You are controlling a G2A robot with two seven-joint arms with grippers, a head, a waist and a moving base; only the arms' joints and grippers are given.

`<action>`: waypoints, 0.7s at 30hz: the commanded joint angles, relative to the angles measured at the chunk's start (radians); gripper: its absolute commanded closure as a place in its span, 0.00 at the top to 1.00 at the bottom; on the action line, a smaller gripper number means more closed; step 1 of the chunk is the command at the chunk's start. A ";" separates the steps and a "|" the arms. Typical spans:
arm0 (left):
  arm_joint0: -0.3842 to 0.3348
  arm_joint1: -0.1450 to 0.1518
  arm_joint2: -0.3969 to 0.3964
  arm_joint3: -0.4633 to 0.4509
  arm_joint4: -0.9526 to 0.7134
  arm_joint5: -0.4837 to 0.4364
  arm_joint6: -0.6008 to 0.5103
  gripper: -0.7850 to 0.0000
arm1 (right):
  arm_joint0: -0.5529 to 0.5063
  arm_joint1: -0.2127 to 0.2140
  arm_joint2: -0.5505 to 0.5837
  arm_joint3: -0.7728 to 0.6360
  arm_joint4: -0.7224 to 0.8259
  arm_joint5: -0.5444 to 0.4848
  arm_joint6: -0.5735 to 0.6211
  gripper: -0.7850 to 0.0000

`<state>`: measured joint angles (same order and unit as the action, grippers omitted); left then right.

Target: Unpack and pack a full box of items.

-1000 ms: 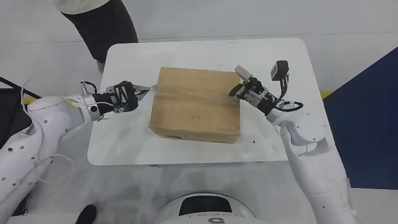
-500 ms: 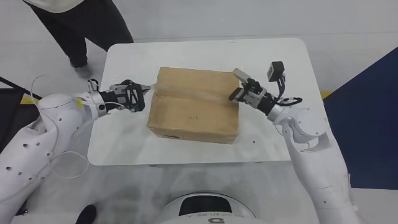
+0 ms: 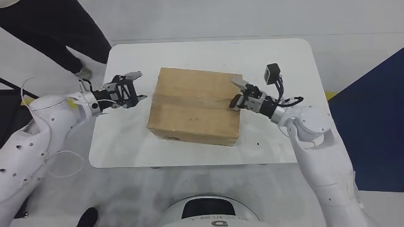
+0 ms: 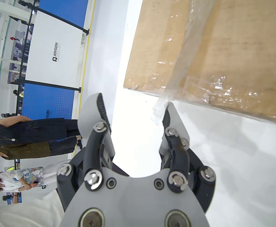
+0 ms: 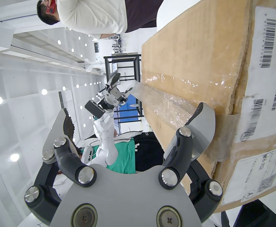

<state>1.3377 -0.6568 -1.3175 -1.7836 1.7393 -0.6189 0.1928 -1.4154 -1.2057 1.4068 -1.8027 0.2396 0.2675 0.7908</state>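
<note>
A shut cardboard box [image 3: 196, 106] lies in the middle of the white table [image 3: 284, 60], sealed along its top by clear tape [image 5: 166, 102]. My left gripper [image 3: 134, 88] stands open just off the box's left end, at the level of the seam. In the left wrist view its fingers [image 4: 134, 109] flank a loose scrap of tape [image 4: 157, 109] by the box's lower edge [image 4: 222, 36]. My right gripper [image 3: 235, 93] is open at the box's right end. One of its fingers [image 5: 202, 121] rests on the taped top edge, the other is in the air above. White barcode labels [image 5: 270, 60] cover that end.
Bare table surface runs behind the box and in a narrow strip along the front edge [image 3: 189, 157]. A blue panel [image 3: 379, 120] stands on the floor to the right of the table.
My left gripper has opened and drawn back a little from the box's left end. My right gripper has shifted leftward onto the box's right top edge. The box has slid slightly left.
</note>
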 commanded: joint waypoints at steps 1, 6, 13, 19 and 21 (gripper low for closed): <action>0.007 -0.001 -0.015 0.010 -0.011 0.012 -0.008 1.00 | 0.004 0.001 -0.004 0.005 -0.003 0.003 0.000 1.00; 0.035 -0.004 -0.061 0.057 -0.133 0.004 0.003 1.00 | 0.011 0.005 -0.014 0.014 -0.010 0.002 -0.003 1.00; 0.080 -0.002 -0.155 0.151 -0.422 -0.174 0.152 1.00 | 0.020 0.007 -0.020 0.033 -0.001 -0.010 -0.028 1.00; 0.121 0.001 -0.204 0.255 -0.653 -0.359 0.132 1.00 | 0.035 0.009 -0.030 0.052 0.004 -0.015 -0.036 1.00; 0.133 0.004 -0.157 0.284 -0.818 -0.393 0.068 1.00 | 0.040 0.010 -0.035 0.058 0.005 -0.015 -0.038 1.00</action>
<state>1.4618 -0.6544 -1.5145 -1.5105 1.0344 -0.9977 0.2994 -1.3774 -1.1964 1.3736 -1.7471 0.2441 0.2524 0.7536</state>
